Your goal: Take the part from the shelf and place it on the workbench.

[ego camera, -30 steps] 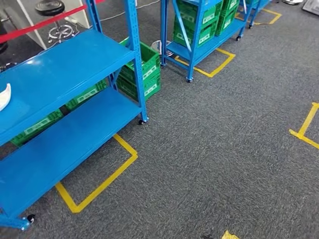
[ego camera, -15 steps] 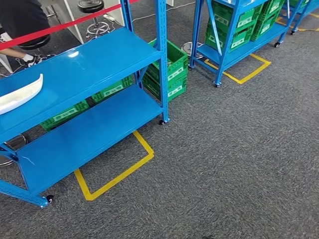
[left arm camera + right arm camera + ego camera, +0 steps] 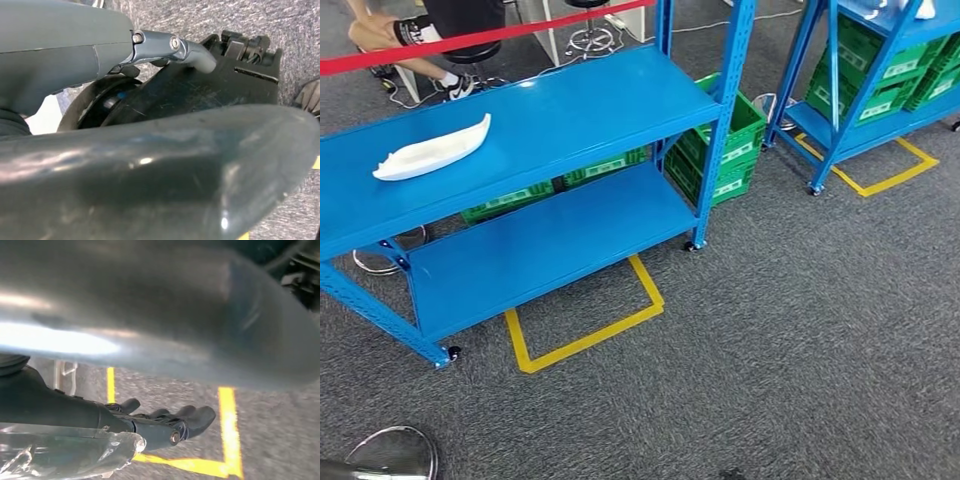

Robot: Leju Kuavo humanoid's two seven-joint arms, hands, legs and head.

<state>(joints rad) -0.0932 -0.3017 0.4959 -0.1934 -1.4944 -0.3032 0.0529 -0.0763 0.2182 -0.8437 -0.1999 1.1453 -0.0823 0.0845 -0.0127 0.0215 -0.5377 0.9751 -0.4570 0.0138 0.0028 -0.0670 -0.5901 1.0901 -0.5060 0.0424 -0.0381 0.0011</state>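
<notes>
head: high, down at shelf (image 3: pixel 546 120); wrists: close, floorward; shared: carpet (image 3: pixel 788 330)

The blue shelf (image 3: pixel 546 120) runs off the left edge of the head view, so its far end is cut off. A person (image 3: pixel 426 25) sits behind it, cut off by the top edge; just legs and shoes show. A green crate (image 3: pixel 720 150) is partly hidden behind the shelf's post. A second blue rack (image 3: pixel 863 90) is cut by the top and right edges. A round shiny thing (image 3: pixel 392 455) at the bottom left is cut off and hard to make out. The left hand (image 3: pixel 177 50) is mostly hidden behind its thick thumb. The right hand (image 3: pixel 166 422) is blurred and dark, with its thumb a smear close to the lens.
</notes>
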